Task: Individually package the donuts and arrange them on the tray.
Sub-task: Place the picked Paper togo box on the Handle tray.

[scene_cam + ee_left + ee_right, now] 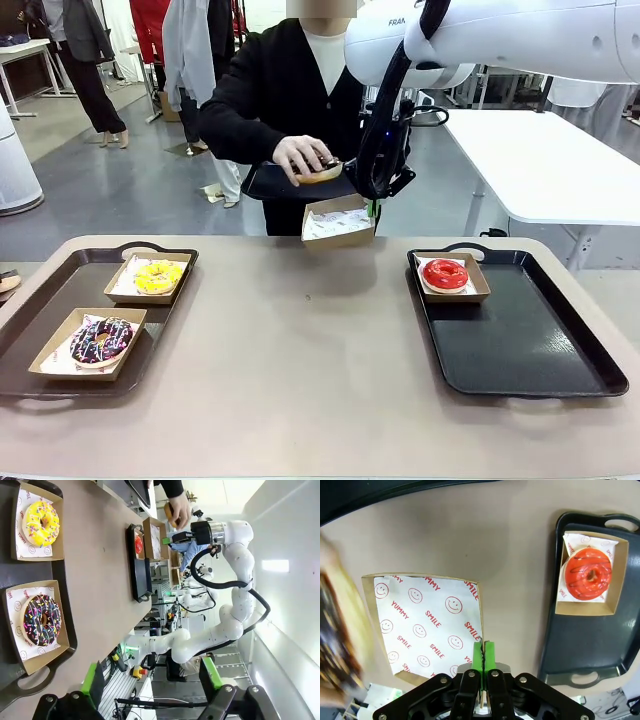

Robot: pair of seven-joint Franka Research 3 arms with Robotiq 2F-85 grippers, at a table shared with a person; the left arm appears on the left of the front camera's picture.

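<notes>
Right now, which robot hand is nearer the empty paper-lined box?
Right. The right hand is shut on the box rim, holding it up; the left hand, open, hangs beyond the left tray.

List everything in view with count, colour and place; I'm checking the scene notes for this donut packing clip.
Trays: three, dark; left tray at the robot's left, right tray at its right, another by the person beyond the table.
Yellow donut: one, in a paper-lined box at the back of the left tray.
Sprinkled chocolate donut: one, boxed at the front of the left tray.
Red donut: one, boxed at the right tray's far corner.
Empty box: one, brown with smiley-printed paper, held above the table's far edge.
Dark donut: one, above the empty box.
Person's hand: one, holding the dark donut.
Right gripper: shut on the empty box's rim.
</notes>
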